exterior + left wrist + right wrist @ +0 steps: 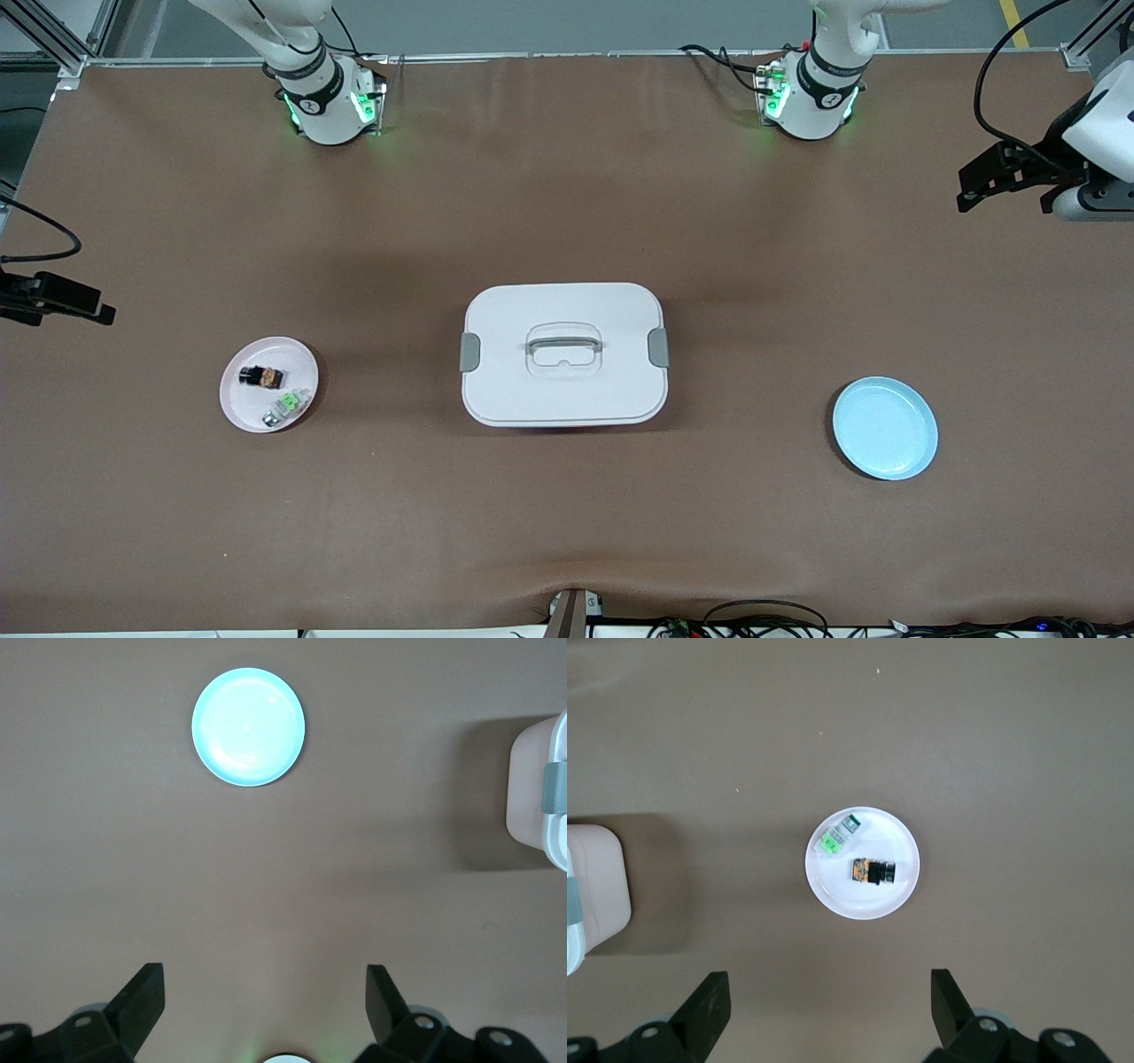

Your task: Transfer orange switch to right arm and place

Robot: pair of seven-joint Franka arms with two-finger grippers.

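Lying on pink plate, orange switch, well below spread right jaws.

Table covering: plain brown. Lidded box: white, grey clasps. One plate pink, other plate light blue. Orange switch: black, orange middle.

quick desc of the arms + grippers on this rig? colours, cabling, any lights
Two look-alike white arms with black joint bands. Bases, right arm and left arm, glow green and carry black cables. The left gripper and right gripper each have two black wedge-shaped fingers with silver screws.
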